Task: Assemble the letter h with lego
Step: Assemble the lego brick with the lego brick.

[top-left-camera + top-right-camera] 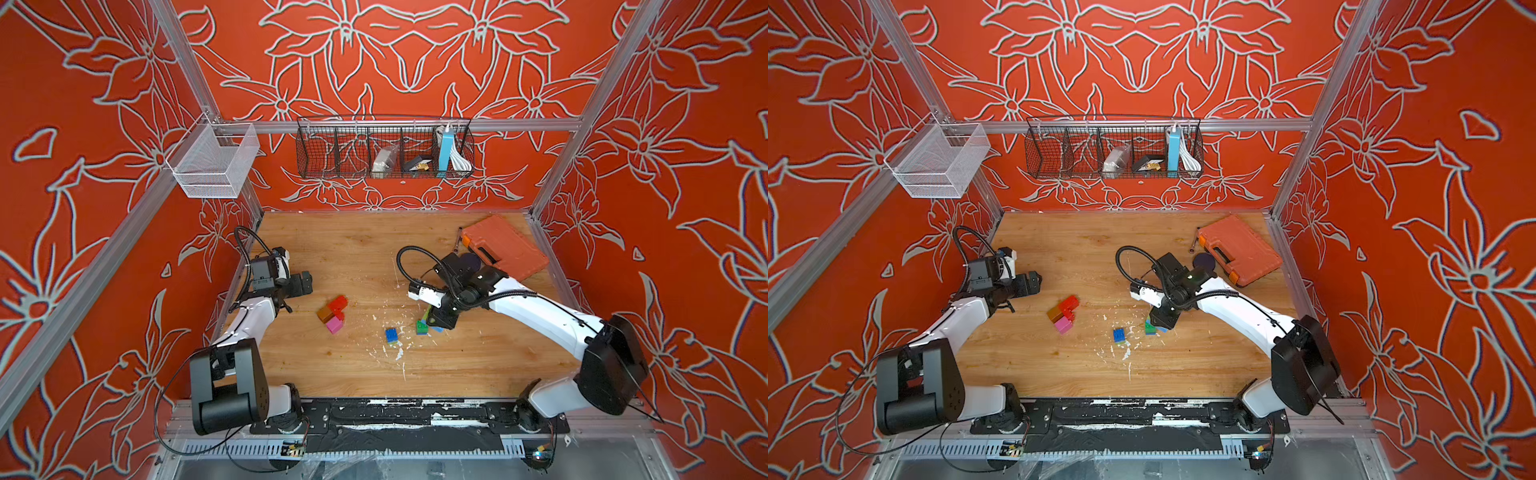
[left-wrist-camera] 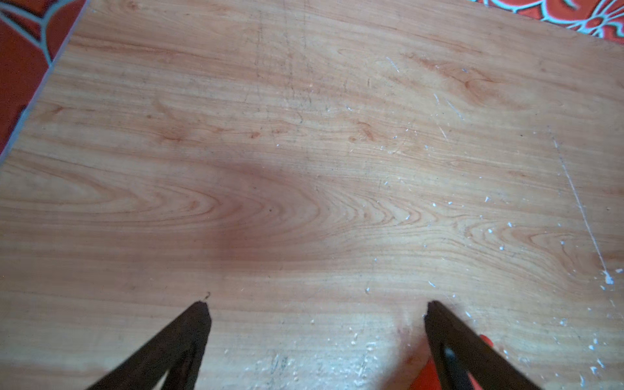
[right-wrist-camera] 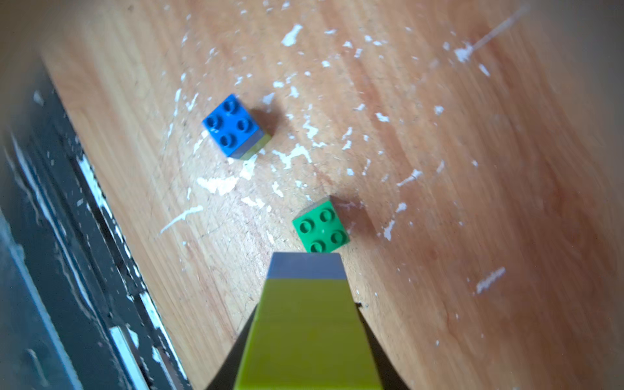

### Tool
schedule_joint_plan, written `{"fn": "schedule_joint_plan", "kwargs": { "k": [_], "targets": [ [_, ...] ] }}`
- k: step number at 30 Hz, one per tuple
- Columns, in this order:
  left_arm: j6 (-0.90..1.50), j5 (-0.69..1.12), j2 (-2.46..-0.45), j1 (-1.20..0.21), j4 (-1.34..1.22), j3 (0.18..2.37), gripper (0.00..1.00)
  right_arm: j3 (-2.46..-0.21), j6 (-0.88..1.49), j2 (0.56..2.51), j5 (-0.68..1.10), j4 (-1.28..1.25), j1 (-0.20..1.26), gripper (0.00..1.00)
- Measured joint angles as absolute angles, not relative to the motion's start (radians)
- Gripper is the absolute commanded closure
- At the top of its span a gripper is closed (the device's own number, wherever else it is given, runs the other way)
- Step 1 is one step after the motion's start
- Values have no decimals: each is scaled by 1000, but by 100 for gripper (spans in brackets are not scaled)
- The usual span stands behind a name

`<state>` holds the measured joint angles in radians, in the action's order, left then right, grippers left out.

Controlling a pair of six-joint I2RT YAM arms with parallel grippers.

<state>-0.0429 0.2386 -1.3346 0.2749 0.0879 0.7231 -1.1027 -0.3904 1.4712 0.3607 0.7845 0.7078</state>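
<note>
The wooden table (image 1: 457, 374) is scuffed and flecked with white chips. It stands inside an aluminium frame (image 1: 519, 124) with red walls (image 1: 698, 62) drawn over with pale flower outlines. A black wire basket (image 1: 332, 149) and a white mesh basket (image 1: 214, 162) hang at the back rail, and an orange tool case (image 1: 505, 245) lies at the far right. The right end effector (image 1: 441, 320) is clamped on a long lime-green brick (image 3: 305, 324) with a bluish end. Just past that end sits a green brick (image 3: 320, 227), studs up; whether the two touch cannot be told. A blue brick (image 3: 233, 125) lies near. A cluster of red, brown and pink bricks (image 1: 332, 313) sits between the arms. The left end effector (image 2: 317, 307) hangs wide open, holding nothing.
</note>
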Motion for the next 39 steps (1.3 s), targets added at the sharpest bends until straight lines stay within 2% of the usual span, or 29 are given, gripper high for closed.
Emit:
{"fn": "schedule_joint_plan", "kwargs": {
  "k": [6, 13, 39],
  "targets": [
    [-102, 237, -1304, 276, 87, 715, 0, -1209, -622, 1583, 385, 854, 708, 71],
    [-154, 268, -1280, 281, 89, 703, 0, -1308, -769, 1733, 359, 955, 708, 70],
    [-176, 271, -1296, 281, 96, 706, 0, -1313, -855, 1776, 258, 925, 739, 70]
  ]
}}
